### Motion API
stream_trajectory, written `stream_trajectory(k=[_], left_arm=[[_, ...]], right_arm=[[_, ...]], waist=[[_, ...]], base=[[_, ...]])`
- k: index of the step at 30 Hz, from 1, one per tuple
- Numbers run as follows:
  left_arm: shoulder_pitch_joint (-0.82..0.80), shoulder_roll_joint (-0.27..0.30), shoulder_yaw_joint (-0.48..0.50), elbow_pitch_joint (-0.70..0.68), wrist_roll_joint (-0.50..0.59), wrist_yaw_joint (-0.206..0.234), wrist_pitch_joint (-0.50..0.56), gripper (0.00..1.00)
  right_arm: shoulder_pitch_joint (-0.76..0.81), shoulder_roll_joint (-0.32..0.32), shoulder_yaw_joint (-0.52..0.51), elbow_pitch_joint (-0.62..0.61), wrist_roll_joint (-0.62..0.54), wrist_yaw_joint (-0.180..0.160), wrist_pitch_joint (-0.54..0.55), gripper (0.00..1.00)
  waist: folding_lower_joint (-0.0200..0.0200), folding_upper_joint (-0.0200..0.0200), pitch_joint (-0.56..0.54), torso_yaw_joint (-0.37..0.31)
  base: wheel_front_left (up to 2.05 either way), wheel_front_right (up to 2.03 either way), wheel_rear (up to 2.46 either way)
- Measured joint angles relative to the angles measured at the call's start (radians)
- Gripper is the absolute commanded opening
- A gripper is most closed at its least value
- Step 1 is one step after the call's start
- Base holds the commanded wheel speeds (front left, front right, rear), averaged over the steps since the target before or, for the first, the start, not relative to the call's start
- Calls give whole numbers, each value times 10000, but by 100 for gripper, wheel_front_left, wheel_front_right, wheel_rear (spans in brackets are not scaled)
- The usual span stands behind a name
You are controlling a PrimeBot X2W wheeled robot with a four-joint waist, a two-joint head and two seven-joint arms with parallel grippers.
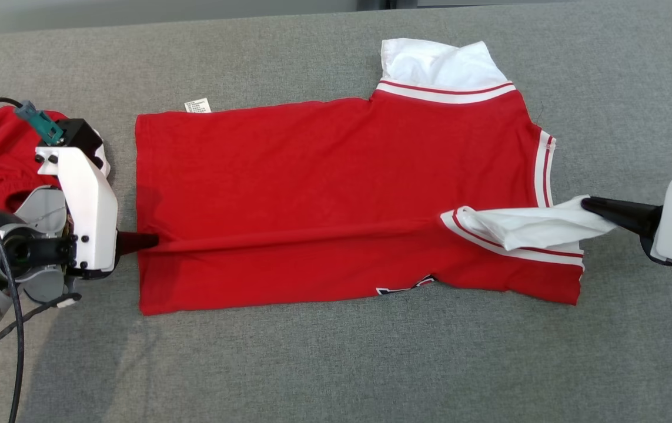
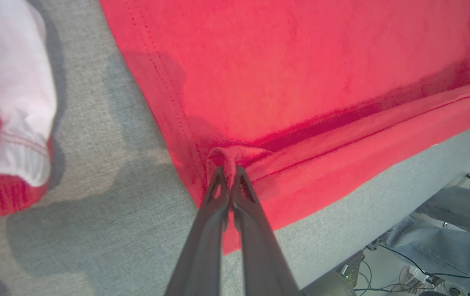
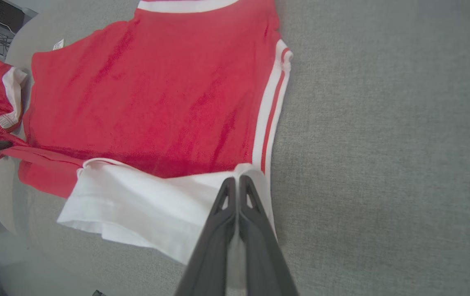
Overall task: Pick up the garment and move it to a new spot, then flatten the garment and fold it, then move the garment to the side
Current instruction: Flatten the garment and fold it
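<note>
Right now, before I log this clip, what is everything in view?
red short-sleeved shirt with white sleeves: one, red and white, spread out mid-surface
bunched red-and-white garment: one, surface's left end
white care label: one, at the shirt's far edge
grey fabric surface: one, under everything
blue denim cloth: one, beyond the surface's edge
left gripper: one, dark fingers, shut on the shirt's hem
right gripper: one, dark fingers, shut on the near white sleeve

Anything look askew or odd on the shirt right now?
Yes: a taut ridge runs across the red shirt between the left gripper, shut on its hem, and the right gripper, shut on the white sleeve. So the cloth is not lying flat there.
</note>
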Motion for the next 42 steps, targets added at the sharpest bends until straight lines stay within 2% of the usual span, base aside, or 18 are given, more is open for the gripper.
stream_trajectory(k=[3, 4, 5, 6, 7, 11, 16, 19, 22, 25, 28, 34, 38, 42], left_arm=[[-141, -136, 0, 324, 42, -138, -73, 0], [-148, -157, -10, 416, 71, -176, -73, 11], [-148, -192, -29, 514, 123, -230, -104, 73], [-150, -232, -40, 583, 165, -263, -146, 100], [-152, -284, -48, 683, 176, -326, -173, 100], [-155, -458, 33, 1003, 209, -495, -608, 100], [-105, -439, 270, 1099, 366, -759, -1536, 100], [154, -245, 531, 876, 629, -857, -2619, 100], [750, -92, 890, 558, 922, -823, -4278, 100], [1531, 92, 1114, 171, 1346, -431, -5841, 100], [2443, 261, 1035, -265, 2052, 274, -7177, 100], [4057, 0, 1356, -1126, 2424, 1595, -9657, 100], [4849, -303, 1532, -1630, 2740, 2489, -10876, 100], [5436, -510, 1866, -2063, 3189, 3137, -11308, 100]], right_arm=[[-181, 40, 150, 130, -151, 0, -215, 0], [-226, 50, 228, 178, -174, 0, -265, 0], [-267, 67, 280, 232, -174, 0, -324, 29], [-301, 92, 297, 268, -190, 0, -468, 55], [-332, 105, 314, 320, -221, 0, -594, 100], [-345, 111, 366, 407, -270, 0, -1229, 100], [-333, 86, 393, 65, -391, 0, -3035, 100], [-39, 38, 337, -46, -568, 0, -4383, 100], [475, 84, 234, -232, -909, 0, -5776, 100], [1207, 148, 142, -347, -1302, 0, -6989, 100], [1926, 284, 4, -399, -1825, 0, -8174, 100], [2917, 1089, -272, -418, -2416, 0, -10061, 100], [3362, 1588, -453, -130, -2809, 0, -10993, 100], [3783, 1931, -378, 155, -2888, 0, -11486, 100]], waist=[[0, 0, 32, -27], [0, 0, 34, -33], [0, 0, 33, -35], [0, 0, 26, -37], [0, 0, 7, -35], [0, 0, -176, -11], [0, 0, -523, 10], [0, 0, -750, 10], [0, 0, -997, 3], [0, 0, -1251, 1], [0, 0, -1476, 19], [0, 0, -1600, 43], [0, 0, -1593, 1], [0, 0, -1622, -12]], base=[[0, 0, 0], [0, 0, 0], [0, 0, 0], [0, 0, 0], [0, 0, 0], [0, 0, 0], [0, 0, 0], [0, 0, 0], [0, 0, 0], [0, 0, 0], [0, 0, 0], [0, 0, 0], [0, 0, 0], [0, 0, 0]])
